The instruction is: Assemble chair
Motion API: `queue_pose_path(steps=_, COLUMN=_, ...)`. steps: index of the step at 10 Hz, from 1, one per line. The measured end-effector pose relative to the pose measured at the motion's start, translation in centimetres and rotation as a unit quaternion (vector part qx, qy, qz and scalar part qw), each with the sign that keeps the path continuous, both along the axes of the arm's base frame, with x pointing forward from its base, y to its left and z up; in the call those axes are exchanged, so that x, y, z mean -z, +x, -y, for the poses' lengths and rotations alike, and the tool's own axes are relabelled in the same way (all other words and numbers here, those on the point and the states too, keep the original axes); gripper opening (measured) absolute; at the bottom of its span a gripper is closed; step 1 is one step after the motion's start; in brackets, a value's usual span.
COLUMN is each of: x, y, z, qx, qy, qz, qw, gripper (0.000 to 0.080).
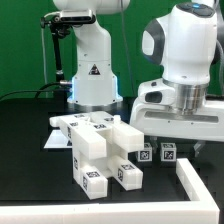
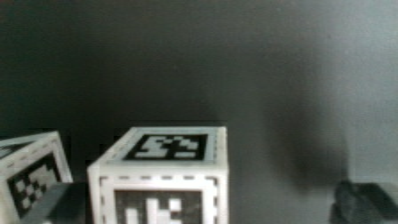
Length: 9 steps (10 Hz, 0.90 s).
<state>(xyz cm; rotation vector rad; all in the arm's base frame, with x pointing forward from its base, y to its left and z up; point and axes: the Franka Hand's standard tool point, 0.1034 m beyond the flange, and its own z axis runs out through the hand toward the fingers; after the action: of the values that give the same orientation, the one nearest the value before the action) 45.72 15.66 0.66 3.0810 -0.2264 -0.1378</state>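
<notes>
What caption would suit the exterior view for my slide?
Franka gripper poised beside a cluster of white, marker-tagged chair parts on a black table, low white wall nearby.

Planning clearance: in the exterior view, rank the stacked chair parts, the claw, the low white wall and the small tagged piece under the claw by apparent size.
1. stacked chair parts and claw: look alike, claw cropped, unranked
2. low white wall, also cropped
3. small tagged piece

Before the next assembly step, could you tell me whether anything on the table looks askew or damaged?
Nothing stands out: the chair parts lie clustered together on the black table, and none looks broken or scattered.
</notes>
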Motion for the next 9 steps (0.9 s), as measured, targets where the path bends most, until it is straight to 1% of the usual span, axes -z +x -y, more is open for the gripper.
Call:
queue_pose_path(steps=1, x=0.0, y=0.0, z=0.0, qx=0.000, qy=0.000, qz=0.000, qw=1.000, gripper=0.0436)
queue_pose_path(steps=2, x=0.0, y=0.0, z=0.1, qx=0.000, qy=0.000, qz=0.000, qw=1.000, gripper=0.0298)
queue_pose_path(steps=3, x=0.0, y=0.1, z=0.2, qx=0.001, qy=0.000, qz=0.000, qw=1.000, gripper=0.0281)
queue_pose_path(steps=4, x=-0.1, y=0.1, z=0.2, qx=0.001, qy=0.000, qz=0.000, qw=1.000, gripper=0.0281)
queue_pose_path(steps=5, x=-0.4, y=0.4, z=0.4, qx=0.000, qy=0.001, qz=0.002, qw=1.000, gripper=0.0281)
queue_pose_path(steps=6, x=-1.2, y=0.9, z=0.6, qx=-0.004, qy=0.005, qz=0.006, qw=1.000, gripper=0.0281)
queue_pose_path(steps=7, x=-2.5, y=1.5, z=0.8, qx=-0.008, qy=0.010, qz=0.006, qw=1.000, gripper=0.0281)
queue_pose_path(steps=8, x=-4.9, y=2.3, z=1.2, qx=-0.017, qy=0.017, qz=-0.002, qw=1.000, gripper=0.0281)
queue_pose_path(steps=9, x=-7.9, y=3.7, z=1.8, qx=-0.015, qy=0.026, qz=-0.003, qw=1.000, gripper=0.0281)
